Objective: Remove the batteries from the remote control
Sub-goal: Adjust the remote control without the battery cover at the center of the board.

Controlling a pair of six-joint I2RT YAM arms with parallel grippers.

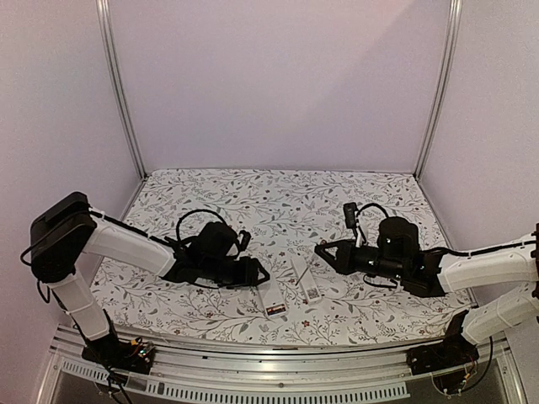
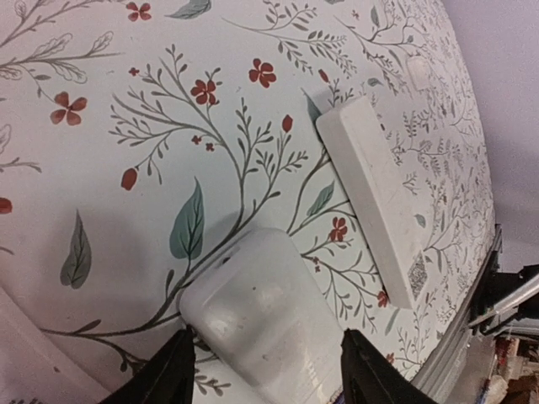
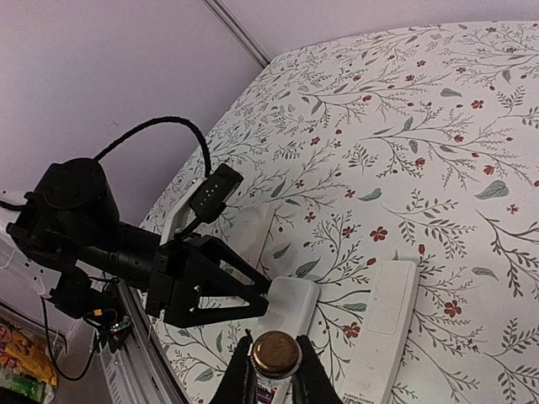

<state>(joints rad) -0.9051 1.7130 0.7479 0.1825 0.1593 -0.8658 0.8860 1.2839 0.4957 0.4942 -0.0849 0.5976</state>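
left jaws are part open around the remote point(image 2: 253, 328) on the worktop point(image 1: 253, 202), right jaws pinch a thin tool held near the remote's right side; battery looks light, rigid and slick-skinned, so best gripped across the barrel's middle, not the end caps.
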